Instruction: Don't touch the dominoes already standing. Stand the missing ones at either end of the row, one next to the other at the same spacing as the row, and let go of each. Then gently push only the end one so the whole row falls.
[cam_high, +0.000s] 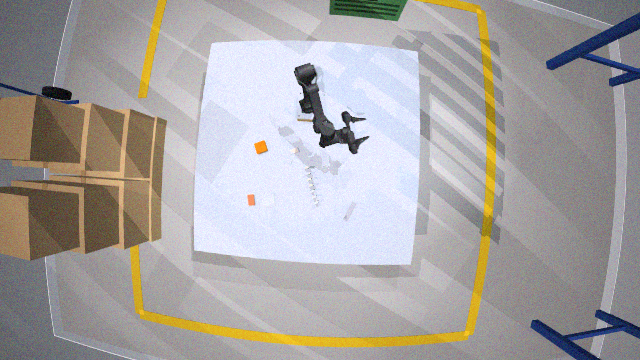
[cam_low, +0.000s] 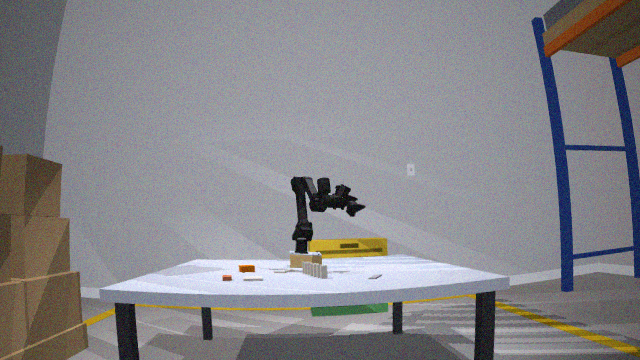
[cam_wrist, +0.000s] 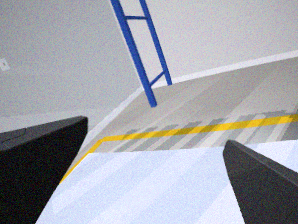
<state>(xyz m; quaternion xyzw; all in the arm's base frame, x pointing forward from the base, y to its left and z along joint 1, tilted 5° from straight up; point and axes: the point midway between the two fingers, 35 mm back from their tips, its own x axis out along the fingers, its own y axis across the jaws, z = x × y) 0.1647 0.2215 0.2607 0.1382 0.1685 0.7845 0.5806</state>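
A row of several pale dominoes (cam_high: 312, 186) (cam_low: 315, 270) stands upright near the middle of the table. A small light piece (cam_high: 294, 150) lies beyond the row's arm-side end, to the left in the overhead view. A flat white piece (cam_high: 268, 199) (cam_low: 252, 279) lies left of the row. A thin greyish piece (cam_high: 350, 211) (cam_low: 375, 276) lies right of the row's far end. I cannot tell which of these pieces are dominoes. My gripper (cam_high: 367, 128) (cam_low: 360, 203) (cam_wrist: 157, 136) is wide open and empty, high above the table, to the right of the row and pointing away from it.
An orange block (cam_high: 261, 147) (cam_low: 246, 268) and a smaller red-orange block (cam_high: 251, 200) (cam_low: 227, 278) lie on the left part of the white table (cam_high: 230, 235) (cam_low: 425, 292). The arm's base is at the table's back. Cardboard boxes and blue racks stand off the table.
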